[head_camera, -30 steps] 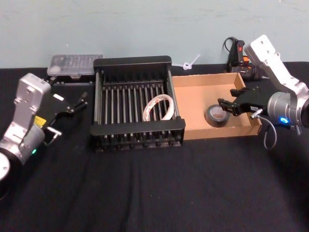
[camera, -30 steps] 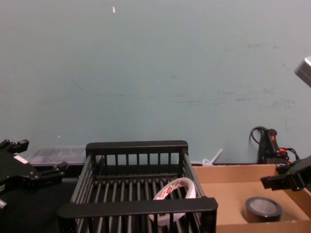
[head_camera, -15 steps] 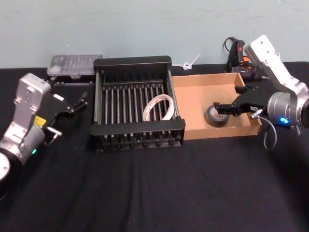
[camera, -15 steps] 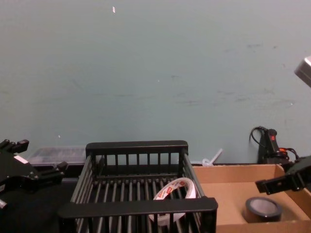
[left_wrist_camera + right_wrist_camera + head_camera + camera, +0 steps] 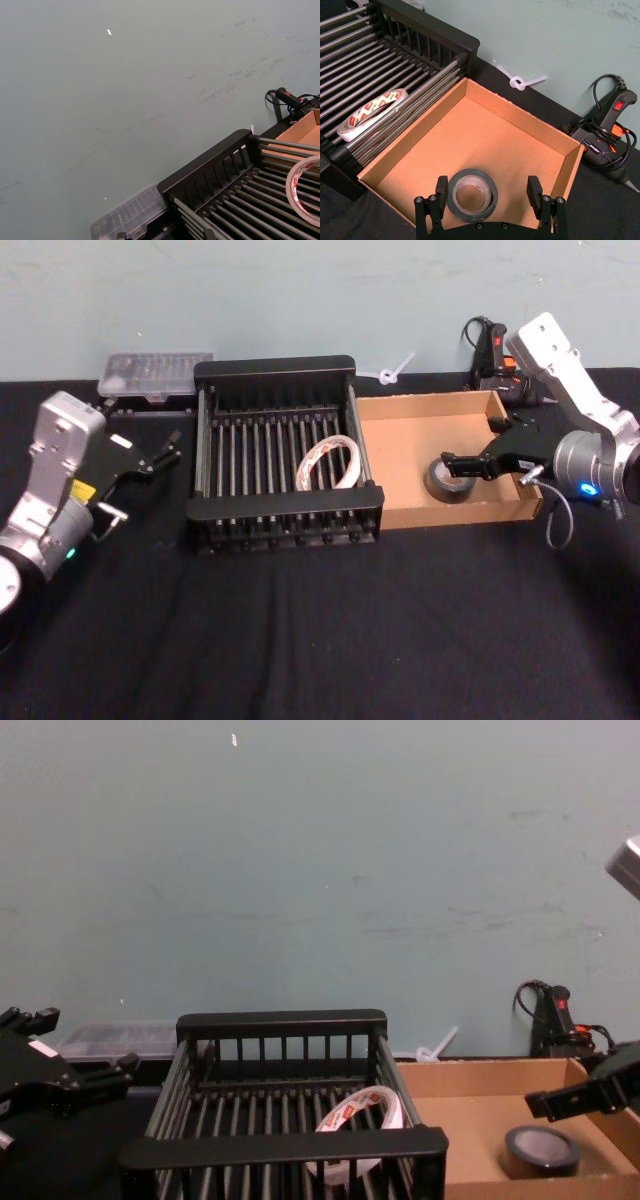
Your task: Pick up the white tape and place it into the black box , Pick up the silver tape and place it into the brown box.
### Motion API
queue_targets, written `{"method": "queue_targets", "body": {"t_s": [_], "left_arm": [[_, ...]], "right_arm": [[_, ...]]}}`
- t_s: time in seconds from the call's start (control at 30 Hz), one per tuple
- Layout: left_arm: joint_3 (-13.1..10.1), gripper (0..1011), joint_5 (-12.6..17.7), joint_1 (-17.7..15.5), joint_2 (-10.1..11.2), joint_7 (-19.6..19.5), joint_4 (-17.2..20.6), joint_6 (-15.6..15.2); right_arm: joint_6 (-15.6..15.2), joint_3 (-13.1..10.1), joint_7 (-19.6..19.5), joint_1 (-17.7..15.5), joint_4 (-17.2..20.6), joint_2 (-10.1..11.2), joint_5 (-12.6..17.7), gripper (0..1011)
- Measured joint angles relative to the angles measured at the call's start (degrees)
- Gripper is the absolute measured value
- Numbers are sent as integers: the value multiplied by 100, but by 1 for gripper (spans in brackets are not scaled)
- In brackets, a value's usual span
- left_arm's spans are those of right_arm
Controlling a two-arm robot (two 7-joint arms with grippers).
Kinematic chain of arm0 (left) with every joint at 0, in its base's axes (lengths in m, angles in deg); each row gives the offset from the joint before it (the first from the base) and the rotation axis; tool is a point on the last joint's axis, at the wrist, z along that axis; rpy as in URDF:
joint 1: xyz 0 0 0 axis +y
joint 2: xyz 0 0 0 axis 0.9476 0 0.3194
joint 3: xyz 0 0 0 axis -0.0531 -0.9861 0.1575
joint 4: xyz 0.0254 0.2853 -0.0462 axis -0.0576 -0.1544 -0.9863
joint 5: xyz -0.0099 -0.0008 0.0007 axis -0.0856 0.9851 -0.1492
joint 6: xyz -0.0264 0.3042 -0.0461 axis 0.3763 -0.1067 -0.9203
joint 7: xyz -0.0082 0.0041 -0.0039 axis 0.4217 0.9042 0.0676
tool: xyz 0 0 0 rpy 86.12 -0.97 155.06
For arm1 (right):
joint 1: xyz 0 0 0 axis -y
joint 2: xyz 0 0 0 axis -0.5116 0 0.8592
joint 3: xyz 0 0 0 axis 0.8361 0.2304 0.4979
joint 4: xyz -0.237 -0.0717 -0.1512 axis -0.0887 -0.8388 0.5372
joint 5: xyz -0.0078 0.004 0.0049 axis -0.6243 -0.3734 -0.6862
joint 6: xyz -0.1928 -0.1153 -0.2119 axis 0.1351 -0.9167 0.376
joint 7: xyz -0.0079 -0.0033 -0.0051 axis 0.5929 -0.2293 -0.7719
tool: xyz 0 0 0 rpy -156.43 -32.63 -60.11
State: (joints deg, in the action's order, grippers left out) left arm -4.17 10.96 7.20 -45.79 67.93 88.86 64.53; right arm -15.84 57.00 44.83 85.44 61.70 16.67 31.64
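— Where's the silver tape [image 5: 471,194] at this moment?

— Lying flat on the floor of the brown box [image 5: 400,455], toward the near right part of the tray. The right wrist view has it sitting between the two fingers of the right gripper [image 5: 487,192], with a clear gap only on its right side — the jaws are spread wide and touch nothing. From the head view that gripper [image 5: 462,466] hangs over the tray, just above the roll [image 5: 448,480].

— And the white tape [image 5: 329,462]?

— Inside the black box [image 5: 275,368], leaning tilted on the slatted bottom near the crate's right wall, its red printed marks showing on the side. The chest view shows it [image 5: 362,1115] propped behind the crate's front rim [image 5: 285,1147].

— The two boxes, how do they stand?

— Side by side on the black cloth [image 5: 320,630], the crate on the left, the cardboard tray touching its right wall.

— What about the left gripper [image 5: 160,454]?

— Off to the left of the crate, above the cloth, holding nothing; its fingers look parted. A clear plastic case [image 5: 156,374] lies behind it by the wall, and a black glue gun [image 5: 605,131] with an orange switch rests behind the tray's far right corner
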Motion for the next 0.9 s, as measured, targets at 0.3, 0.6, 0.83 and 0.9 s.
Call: {"method": "queue_targets", "body": {"t_s": [0.3, 0.6, 0.83, 0.9], "left_arm": [[0, 1001, 0, 0, 0, 0, 0, 0], [0, 1001, 0, 0, 0, 0, 0, 0], [0, 1001, 0, 0, 0, 0, 0, 0], [0, 1001, 0, 0, -1, 0, 0, 0]], "right_arm": [[147, -283, -315, -230, 123, -161, -73, 1002], [1134, -635, -1408, -862, 361, -506, -515, 1002], [1868, -723, -1800, -1206, 211, -719, -762, 1002], [2064, -736, -1914, -1293, 123, -785, -853, 1002]]}}
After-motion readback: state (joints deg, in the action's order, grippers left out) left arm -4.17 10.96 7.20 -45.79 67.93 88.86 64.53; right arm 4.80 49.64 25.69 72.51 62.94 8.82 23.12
